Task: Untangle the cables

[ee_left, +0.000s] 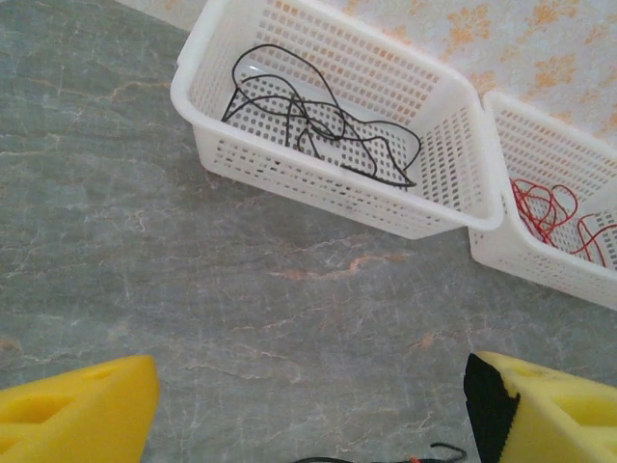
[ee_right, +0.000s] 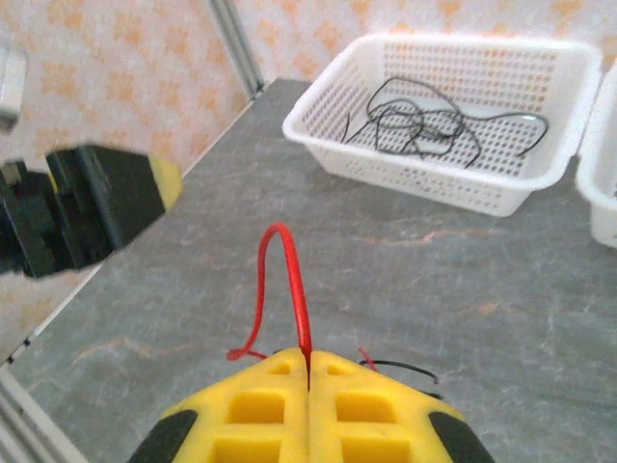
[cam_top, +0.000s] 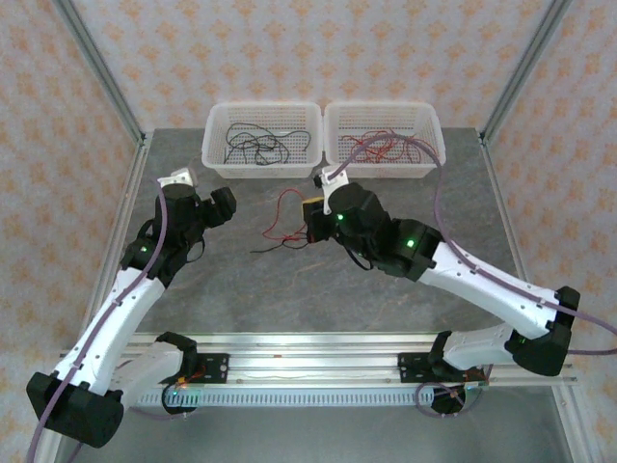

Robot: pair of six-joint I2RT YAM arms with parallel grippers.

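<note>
On the table between the arms lies a tangle of a thin red cable (cam_top: 286,204) and a thin black cable (cam_top: 273,245). My right gripper (cam_top: 313,222) is shut on the red cable (ee_right: 294,280), which loops up from between its yellow fingertips (ee_right: 308,371); a black cable end (ee_right: 405,367) lies just beside them. My left gripper (cam_top: 220,204) hovers to the left of the tangle, open with nothing between its fingers (ee_left: 82,415). A black cable end (ee_left: 442,449) shows at the bottom edge of the left wrist view.
Two white perforated baskets stand at the back. The left basket (cam_top: 260,172) holds black cables (ee_left: 318,125). The right basket (cam_top: 381,171) holds red cables (ee_left: 545,207). Metal frame posts rise at the table's back corners.
</note>
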